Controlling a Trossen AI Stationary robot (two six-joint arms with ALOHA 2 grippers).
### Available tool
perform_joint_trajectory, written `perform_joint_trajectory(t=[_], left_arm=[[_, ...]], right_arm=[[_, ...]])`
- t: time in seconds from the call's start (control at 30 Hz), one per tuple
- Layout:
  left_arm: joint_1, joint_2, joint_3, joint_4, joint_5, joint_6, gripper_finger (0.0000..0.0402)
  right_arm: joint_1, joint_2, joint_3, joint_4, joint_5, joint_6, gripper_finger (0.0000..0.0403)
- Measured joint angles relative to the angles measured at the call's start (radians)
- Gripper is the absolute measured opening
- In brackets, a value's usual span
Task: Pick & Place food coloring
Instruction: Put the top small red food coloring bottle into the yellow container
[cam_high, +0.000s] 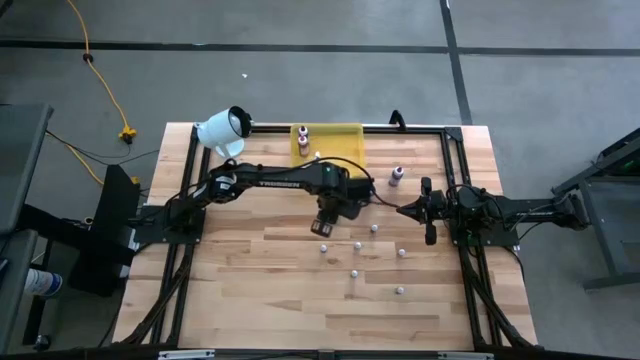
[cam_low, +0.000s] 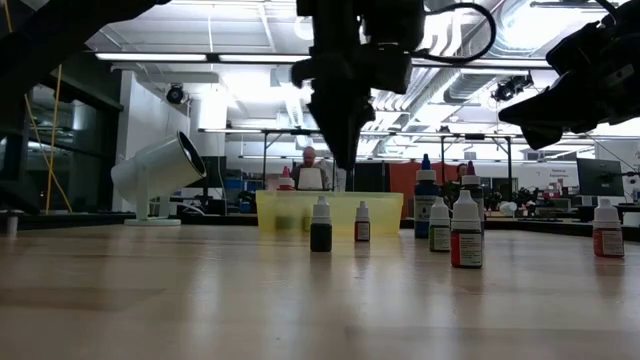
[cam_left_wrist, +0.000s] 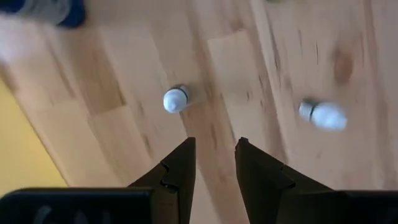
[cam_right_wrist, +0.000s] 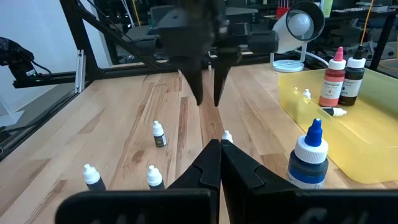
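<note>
hovering left claw (cam_left_wrist: 214, 163) above dropper bottle (cam_left_wrist: 175, 99)

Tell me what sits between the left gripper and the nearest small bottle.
Nothing but bare tabletop: the left wrist view shows plain wood between the open left gripper and the white-capped bottle just ahead of it.

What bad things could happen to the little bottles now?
The left arm's fingers hang open above the table, holding nothing. One small bottle stands just ahead of them; coming down off-center might tip it. Another bottle stands upright nearby and could tip if bumped. The yellow tray already holds bottles, so a dropped one might knock them. The right fingers wait shut, close to the blue-capped bottle.
</note>
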Motion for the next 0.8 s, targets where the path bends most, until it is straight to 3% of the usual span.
perform_joint_trajectory(t=[0.4,0.63,0.8], left_arm=[[0.010,0.001,-0.086,0.132,0.000,0.513,0.0104],[0.024,0.002,-0.127,0.219,-0.026,0.592,0.0104],[0.040,0.002,-0.129,0.233,0.009,0.592,0.0104]], right_arm=[[0.000,0.000,0.000,0.000,0.000,0.000,0.0000],[0.000,0.000,0.000,0.000,0.000,0.000,0.0000],[0.000,0.000,0.000,0.000,0.000,0.000,0.0000]])
